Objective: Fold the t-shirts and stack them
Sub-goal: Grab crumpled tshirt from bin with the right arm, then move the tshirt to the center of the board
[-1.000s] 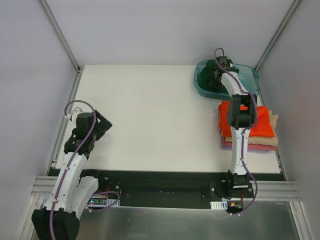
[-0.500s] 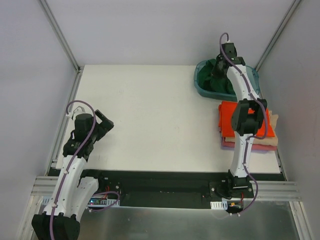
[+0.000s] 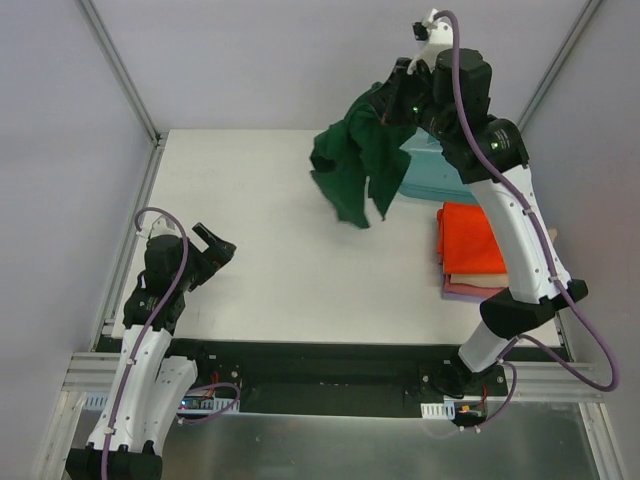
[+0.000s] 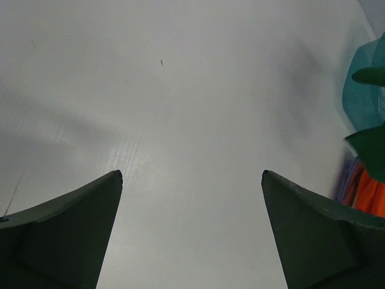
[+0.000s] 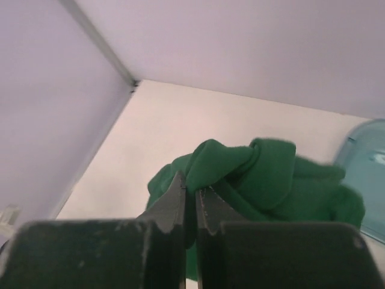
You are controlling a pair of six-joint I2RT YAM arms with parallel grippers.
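Note:
My right gripper (image 3: pixel 392 100) is shut on the dark green t-shirt (image 3: pixel 358 160) and holds it high above the table; the cloth hangs bunched below the jaws. In the right wrist view the gripper (image 5: pixel 191 191) pinches a fold of the green shirt (image 5: pixel 264 174). A stack of folded t-shirts (image 3: pixel 480 250) lies at the right edge, bright orange on top, beige and pink beneath. My left gripper (image 3: pixel 215 242) is open and empty low over the table's left side; in the left wrist view the gripper (image 4: pixel 191 174) frames bare table.
The translucent teal tub (image 3: pixel 435 175) stands at the back right, partly behind the hanging shirt; it also shows in the left wrist view (image 4: pixel 361 90). The white table (image 3: pixel 260 220) is bounded by metal rails and grey walls.
My right gripper has risen out of the tub and swung left, lifting the green shirt clear of it. My left gripper has shifted slightly toward the table's middle.

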